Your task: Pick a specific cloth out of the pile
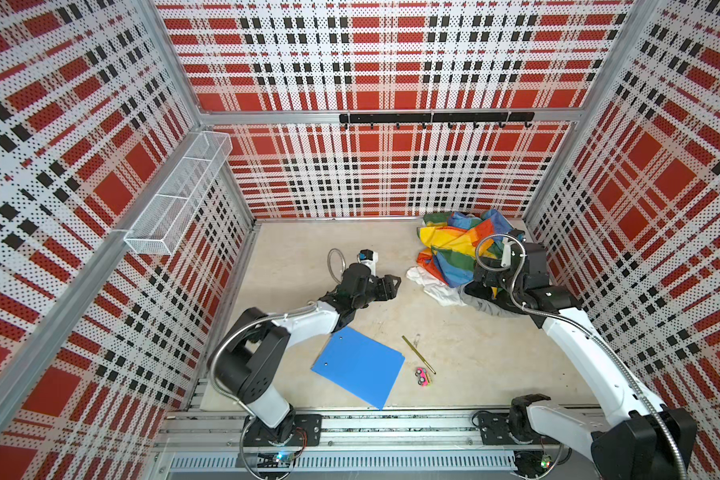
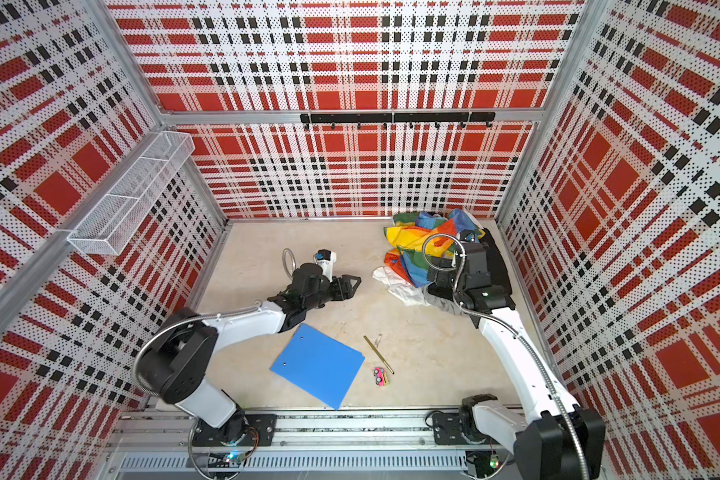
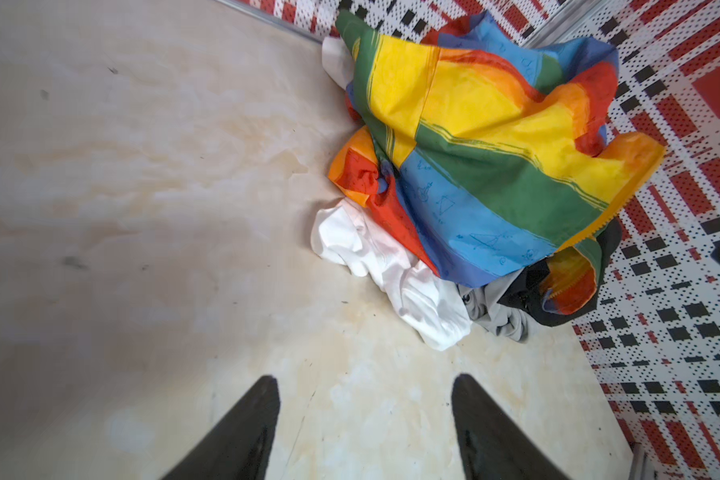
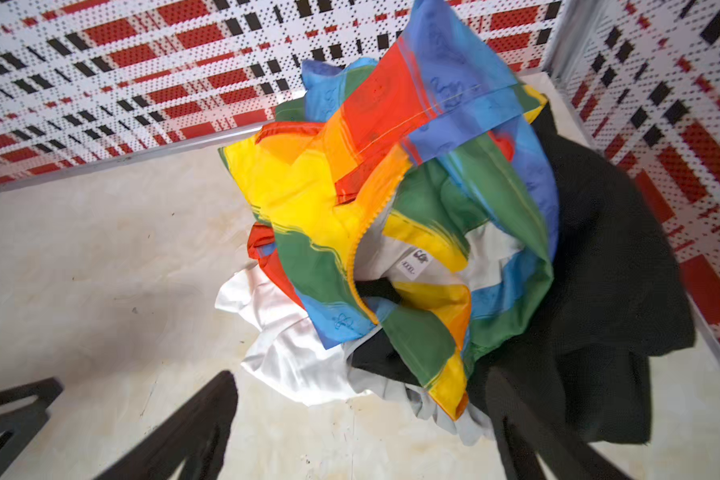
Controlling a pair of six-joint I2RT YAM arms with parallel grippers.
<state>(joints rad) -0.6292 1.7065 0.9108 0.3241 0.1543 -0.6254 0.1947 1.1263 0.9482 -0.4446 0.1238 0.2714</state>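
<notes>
Quickly: pale marbled table (image 1: 474, 353), red-white-black plaid perforated walls (image 1: 391, 166), the pile (image 1: 454, 249) heaped in the far right corner. The cloth (image 3: 375, 257) sits at the pile's edge toward the table's middle, mostly under the rainbow-striped cloth (image 3: 474, 124), showing only crumpled plain white folds, print hidden; the visible strip runs diagonally, far-left to near-right in both top views. Left pincer (image 3: 364, 377) released over bare table, right pincer (image 4: 362, 374) spread wide, empty, above the pile's near edge.
</notes>
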